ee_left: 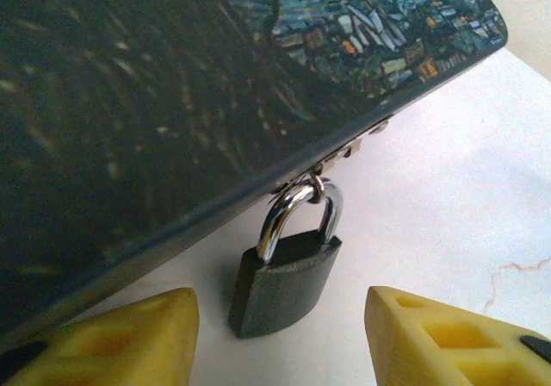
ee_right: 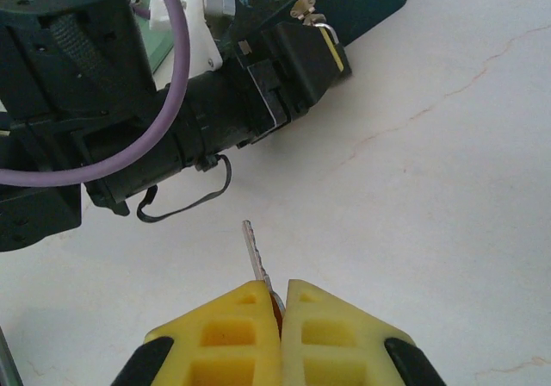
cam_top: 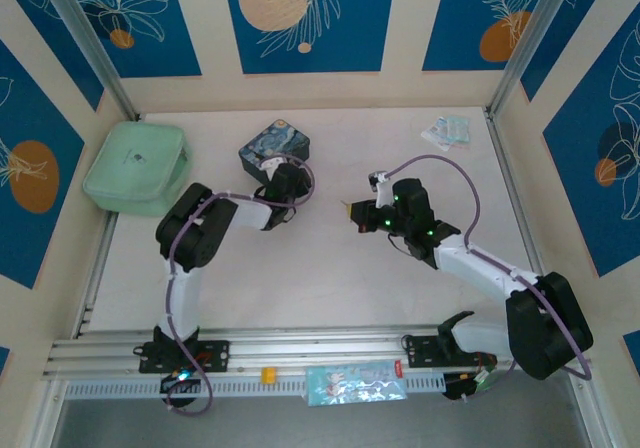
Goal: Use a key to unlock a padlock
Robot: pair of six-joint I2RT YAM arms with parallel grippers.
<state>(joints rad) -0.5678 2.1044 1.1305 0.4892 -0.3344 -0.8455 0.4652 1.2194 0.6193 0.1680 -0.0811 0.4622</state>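
- Found left pincer (ee_left: 278, 315) spread wide either side of padlock (ee_left: 284, 276), not touching it.
- Located padlock mid-frame in left wrist view, shackle shut through hasp of tin (ee_left: 172, 84), above table (ee_left: 448, 188).
- Noted right pincer (ee_right: 280, 298) pinched on key (ee_right: 252, 250), blade pointing up-frame, well apart from tin.
- Judged step: carrying key to lock. Next: steady padlock body, align blade with keyhole (not visible).

The padlock (ee_left: 284, 283) has a dark grey body and a silvery shackle; the key (ee_right: 253, 250) is silvery too. The tin (ee_left: 172, 76) is painted in deep blues with swirling, starry-night strokes and small orange flecks. The left pincer (ee_left: 281, 298) and the right pincer (ee_right: 277, 289) have yellow fingers. The bench (cam_top: 330, 268) is cream with faint pinkish veins. The case (cam_top: 135, 168) at its far left corner is mint green. The cable (ee_right: 179, 67) is purple.
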